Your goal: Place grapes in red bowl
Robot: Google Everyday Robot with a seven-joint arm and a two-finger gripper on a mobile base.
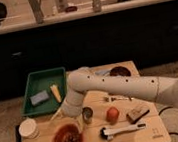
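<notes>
Dim warm light, soft blur throughout; jaws (77,130) above red bowl (57,135).

Wooden table (158,131) carrying a spread of kitchen things

A green tray (32,87) is sitting at its back left, a white cup (29,128) at the left edge, the red bowl (56,137) holding the grapes (68,141) at the front left; the gripper (73,123) is hanging just beside the bowl, next to a metal cup (88,114), an orange-red fruit (112,114) and a brush (118,130).
</notes>
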